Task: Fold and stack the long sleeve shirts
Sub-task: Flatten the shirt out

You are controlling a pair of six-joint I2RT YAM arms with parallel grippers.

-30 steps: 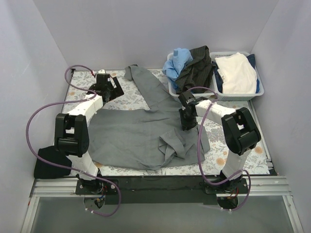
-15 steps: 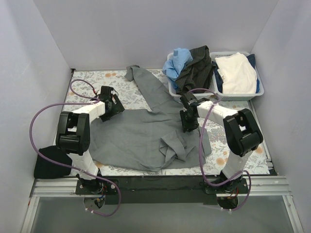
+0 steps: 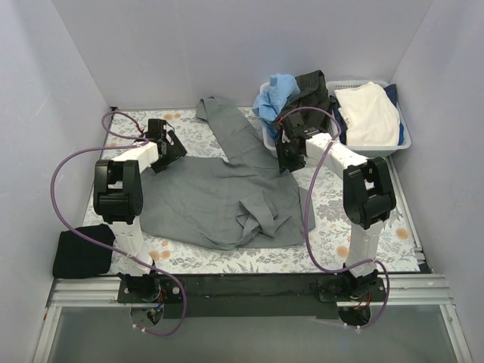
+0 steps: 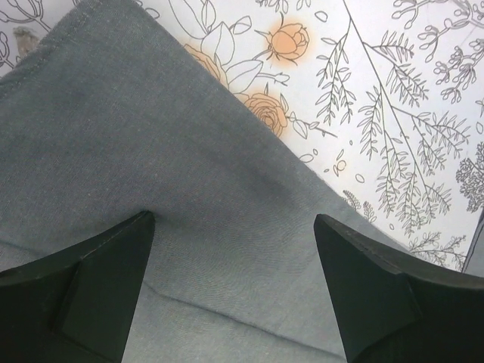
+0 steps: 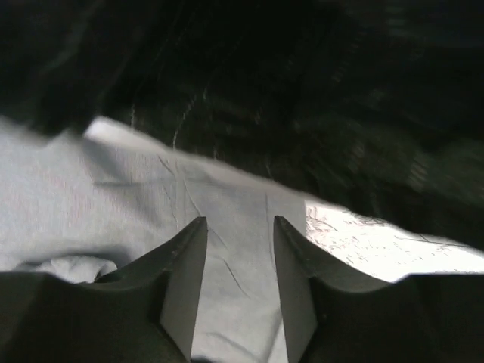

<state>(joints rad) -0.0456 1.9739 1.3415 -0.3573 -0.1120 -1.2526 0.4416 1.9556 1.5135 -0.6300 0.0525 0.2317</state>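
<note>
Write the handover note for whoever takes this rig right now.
Left pincer: wide open, empty, over the far-left corner of the grey shirt.
Right pincer: jaws partly apart, nothing seen clamped, over the shirt's right edge by the white baskets.
Grey shirt: spread mid-table, unfolded; far sleeve stretched out, other sleeve bunched on the body.
Black shirt: a folded bundle at the near-left corner, apparently done.
To do: straighten the sleeves, fold the grey shirt, stack it with the black one.
</note>
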